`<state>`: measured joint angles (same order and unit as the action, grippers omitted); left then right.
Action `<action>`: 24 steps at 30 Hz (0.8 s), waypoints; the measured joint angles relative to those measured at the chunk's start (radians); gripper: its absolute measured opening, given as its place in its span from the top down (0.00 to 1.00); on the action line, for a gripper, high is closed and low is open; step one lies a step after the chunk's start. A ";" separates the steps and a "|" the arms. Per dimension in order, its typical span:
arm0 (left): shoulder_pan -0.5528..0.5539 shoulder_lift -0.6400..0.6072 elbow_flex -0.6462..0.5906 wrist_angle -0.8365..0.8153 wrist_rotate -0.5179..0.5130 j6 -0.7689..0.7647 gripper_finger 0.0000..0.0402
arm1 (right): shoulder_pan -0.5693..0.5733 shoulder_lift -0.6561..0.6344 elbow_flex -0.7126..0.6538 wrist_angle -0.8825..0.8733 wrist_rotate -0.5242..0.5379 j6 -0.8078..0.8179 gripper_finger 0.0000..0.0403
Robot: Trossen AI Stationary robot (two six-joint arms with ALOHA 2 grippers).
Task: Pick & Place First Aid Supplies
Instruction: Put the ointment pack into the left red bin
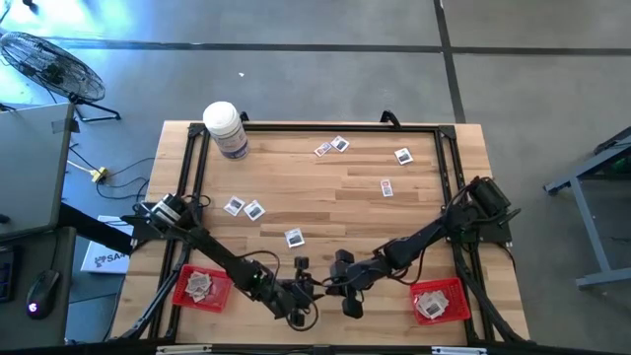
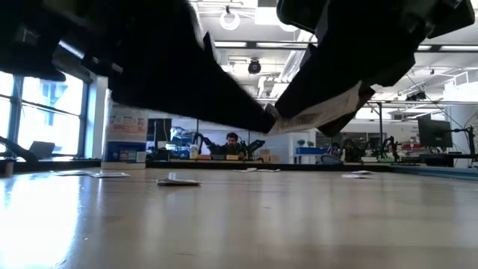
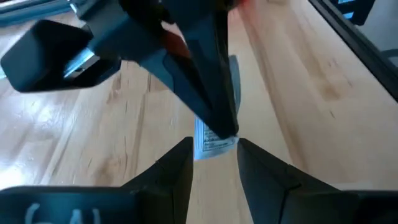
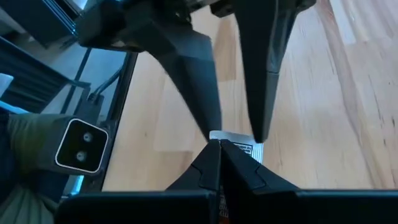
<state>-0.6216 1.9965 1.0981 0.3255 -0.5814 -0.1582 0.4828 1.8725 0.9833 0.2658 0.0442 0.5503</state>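
Seven loose packets, two red trays; right gripper jaws clamp one packet, left gripper jaws apart.

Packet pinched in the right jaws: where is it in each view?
High: hidden under the two grippers at the table's near edge, centre.
Low: packet upper centre-right, hanging in the air.
Left wrist: packet centre, between that arm's open jaws.
Right wrist: packet lower centre.
Shared landmark: the right gripper pinching it.

White bottle stands at the table's far-left corner; fan beyond
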 joint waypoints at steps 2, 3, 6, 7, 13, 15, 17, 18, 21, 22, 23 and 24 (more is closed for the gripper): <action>0.000 0.000 0.000 0.002 0.000 0.023 0.70 | 0.000 0.000 0.000 0.019 0.002 0.000 1.00; 0.000 0.000 0.000 0.006 0.000 0.032 0.70 | 0.000 0.000 0.000 0.036 0.001 0.000 1.00; 0.000 0.000 0.000 0.021 0.002 0.049 0.70 | -0.003 -0.001 0.000 0.054 0.002 0.000 1.00; 0.000 0.000 0.000 0.017 0.002 0.049 0.70 | -0.003 -0.001 0.000 0.054 0.002 0.000 1.00; 0.001 0.000 0.000 0.016 0.022 0.047 0.81 | -0.005 -0.001 0.000 0.067 0.001 0.000 1.00; 0.000 0.000 0.000 0.016 0.022 0.046 0.90 | -0.004 -0.001 0.001 0.070 0.002 0.000 1.00; 0.000 0.000 0.000 0.015 0.028 0.046 0.97 | -0.004 -0.001 0.001 0.069 0.006 0.000 1.00; 0.001 0.000 0.000 0.014 0.028 0.042 0.98 | -0.005 -0.001 0.001 0.070 0.007 0.000 1.00; 0.001 0.000 0.000 0.014 0.023 0.031 0.96 | -0.004 -0.001 0.001 0.076 0.025 0.000 0.99; 0.000 0.000 0.000 0.015 0.024 0.031 0.96 | -0.004 -0.001 0.001 0.080 0.029 -0.002 0.98; 0.000 0.000 0.000 0.015 0.024 0.031 0.96 | -0.004 -0.001 0.002 0.084 0.028 -0.010 0.97; 0.000 0.000 0.000 0.015 0.024 0.031 0.98 | -0.003 -0.004 0.004 0.089 0.026 -0.026 0.96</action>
<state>-0.6216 1.9965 1.0985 0.3401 -0.5572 -0.1276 0.4798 1.8684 0.9876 0.3547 0.0703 0.5244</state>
